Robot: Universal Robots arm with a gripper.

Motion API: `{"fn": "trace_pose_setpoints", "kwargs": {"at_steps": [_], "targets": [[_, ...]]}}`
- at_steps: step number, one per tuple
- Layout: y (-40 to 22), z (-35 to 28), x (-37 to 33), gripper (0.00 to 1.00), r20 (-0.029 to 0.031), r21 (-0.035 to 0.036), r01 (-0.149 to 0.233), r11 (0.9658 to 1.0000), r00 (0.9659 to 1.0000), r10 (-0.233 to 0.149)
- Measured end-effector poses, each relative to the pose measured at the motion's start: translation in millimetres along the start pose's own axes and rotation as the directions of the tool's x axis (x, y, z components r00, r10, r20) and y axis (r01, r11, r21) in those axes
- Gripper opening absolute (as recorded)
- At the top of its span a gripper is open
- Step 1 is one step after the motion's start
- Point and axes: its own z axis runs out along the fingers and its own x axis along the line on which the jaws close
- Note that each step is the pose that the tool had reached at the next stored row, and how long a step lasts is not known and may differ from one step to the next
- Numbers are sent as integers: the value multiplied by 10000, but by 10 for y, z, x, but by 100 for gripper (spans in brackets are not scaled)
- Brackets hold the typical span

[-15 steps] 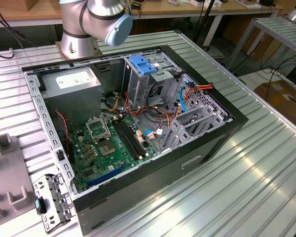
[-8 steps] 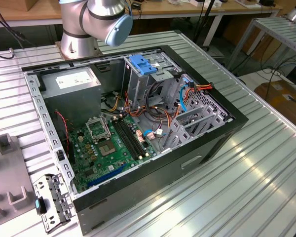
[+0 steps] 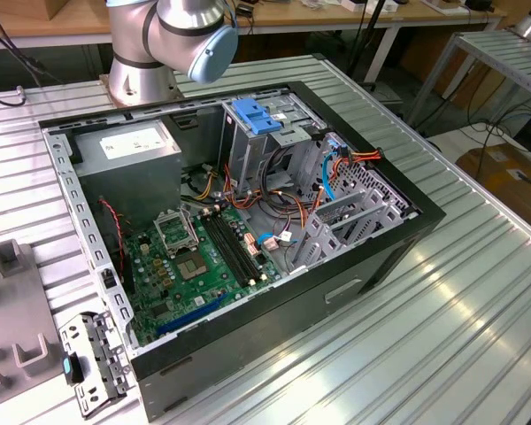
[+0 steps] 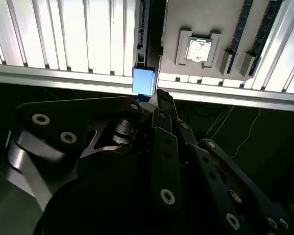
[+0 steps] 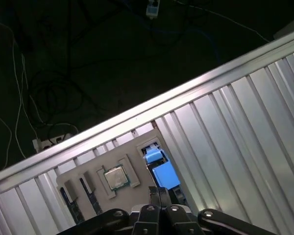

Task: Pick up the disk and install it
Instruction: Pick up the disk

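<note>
Found the gripper at the edge of the ribbed table, well above the disk. Saw the disk end-on in both wrist views, blue rail showing, standing in a slot of the grey tray. Could tell that the grip was not clamped on it. Noted a CPU seated in its holder just beside the disk, with two RAM sticks in slots beyond it.

Saw the arm's base in the upper left of the exterior view, on the table behind the open case. Made out, inside the case:
- motherboard at lower left
- grey box with a white sticker at upper left
- upright cage near the top centre, blue latch on top

Spotted part of the tray along the exterior view's left edge. Noted also a perforated metal plate with a small blue tab, just beside the case's lower left corner.
</note>
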Motion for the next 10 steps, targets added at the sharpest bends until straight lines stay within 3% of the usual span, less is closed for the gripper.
{"fn": "trace_pose_setpoints", "kwargs": {"at_steps": [3,10], "targets": [[-1,2,-2,11,-14,3,354,9994,9994,-354],[-1,2,-2,11,-14,2,357,9994,9994,-357]]}}
